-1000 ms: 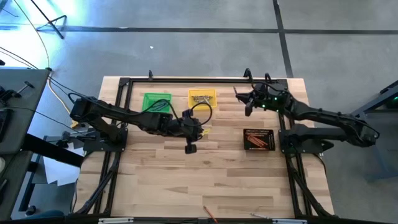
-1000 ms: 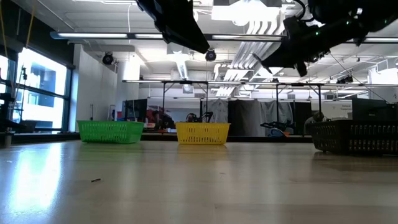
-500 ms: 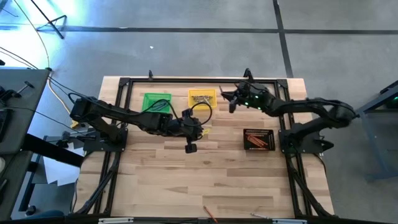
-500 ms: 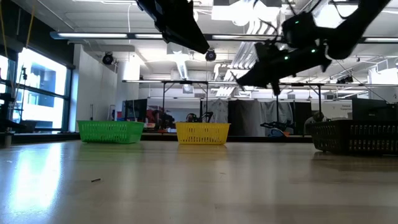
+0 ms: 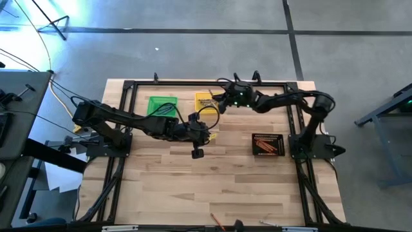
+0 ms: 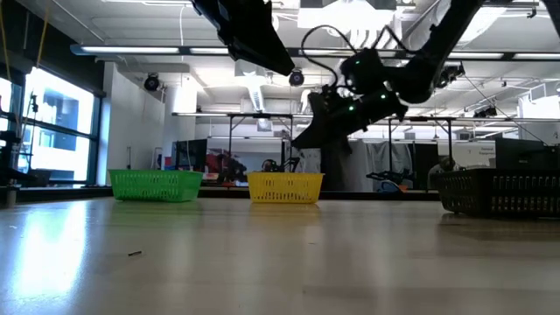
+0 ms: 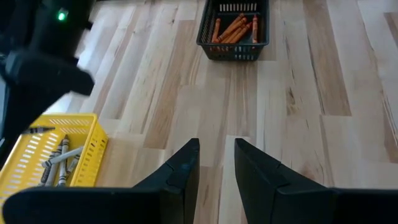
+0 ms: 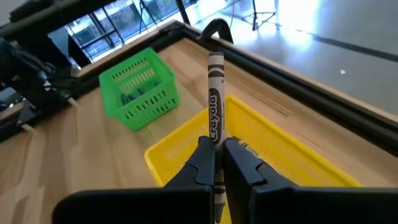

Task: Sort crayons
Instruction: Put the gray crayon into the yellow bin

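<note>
My right gripper [image 8: 216, 155] hangs over the yellow bin [image 5: 209, 101], shut on a grey crayon [image 8: 214, 93]. In the low view it [image 6: 302, 138] stands well above the bin [image 6: 285, 187]. The yellow bin [image 7: 37, 155] holds several grey crayons [image 7: 59, 158]. My left gripper [image 7: 216, 152] waits open above the table's middle [image 5: 210, 135], with nothing between its fingers. Orange crayons [image 7: 233, 28] lie in the black bin [image 5: 268, 144]. The green bin [image 5: 162, 106] stands left of the yellow one. My right gripper pinches the grey crayon between its two fingers. The crayon stands crosswise to the fingers and sticks out on both sides of the grip. The fingers slant down from the table's right side. The crayon is lifted clear, above the yellow bin.
A black frame [image 5: 129, 87] runs along the table's far edge and sides. A loose orange crayon [image 5: 217, 221] lies at the near edge. The wooden table [image 5: 212, 187] stretches between the bins and the near edge.
My right gripper has swung from the far right of the table toward its left and down, to a place over the yellow bin, staying shut on the grey crayon.
</note>
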Motion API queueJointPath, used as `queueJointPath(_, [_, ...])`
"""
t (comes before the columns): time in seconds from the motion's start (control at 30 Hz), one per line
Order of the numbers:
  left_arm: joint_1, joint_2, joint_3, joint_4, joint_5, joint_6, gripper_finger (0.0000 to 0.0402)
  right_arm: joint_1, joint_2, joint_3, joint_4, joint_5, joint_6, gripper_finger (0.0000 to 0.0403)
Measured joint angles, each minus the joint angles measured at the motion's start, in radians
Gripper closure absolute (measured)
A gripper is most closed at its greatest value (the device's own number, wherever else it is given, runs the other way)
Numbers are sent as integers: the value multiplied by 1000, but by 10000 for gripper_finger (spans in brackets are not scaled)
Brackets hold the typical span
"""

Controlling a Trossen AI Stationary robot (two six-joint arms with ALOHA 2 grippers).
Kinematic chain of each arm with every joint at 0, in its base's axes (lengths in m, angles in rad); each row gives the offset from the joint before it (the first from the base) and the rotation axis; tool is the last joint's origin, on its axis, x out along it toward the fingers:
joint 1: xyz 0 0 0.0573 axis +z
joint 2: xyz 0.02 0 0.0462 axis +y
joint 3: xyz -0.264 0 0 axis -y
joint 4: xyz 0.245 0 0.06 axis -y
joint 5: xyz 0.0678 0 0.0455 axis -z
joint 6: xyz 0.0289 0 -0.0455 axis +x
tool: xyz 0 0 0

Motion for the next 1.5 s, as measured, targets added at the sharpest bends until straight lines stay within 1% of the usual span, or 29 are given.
queueJointPath(0.2, [0,0,0,0,0,0,316,1,77,89,-41,-27,-8,402])
queueJointPath(0.4, [0,0,0,-1,0,0,316,1,97,128,-83,-28,-37,402])
queueJointPath(0.67, [0,0,0,0,0,0,316,1,97,130,-162,-22,-61,402])
queueJointPath(1.0, [0,0,0,6,0,0,316,1,97,130,-215,-21,-61,371])
queueJointPath(1.23, [0,0,0,7,0,0,316,1,97,130,-221,-20,-61,369])
queueJointPath(1.5, [0,0,0,7,0,1,316,1,97,130,-273,-18,-61,368])
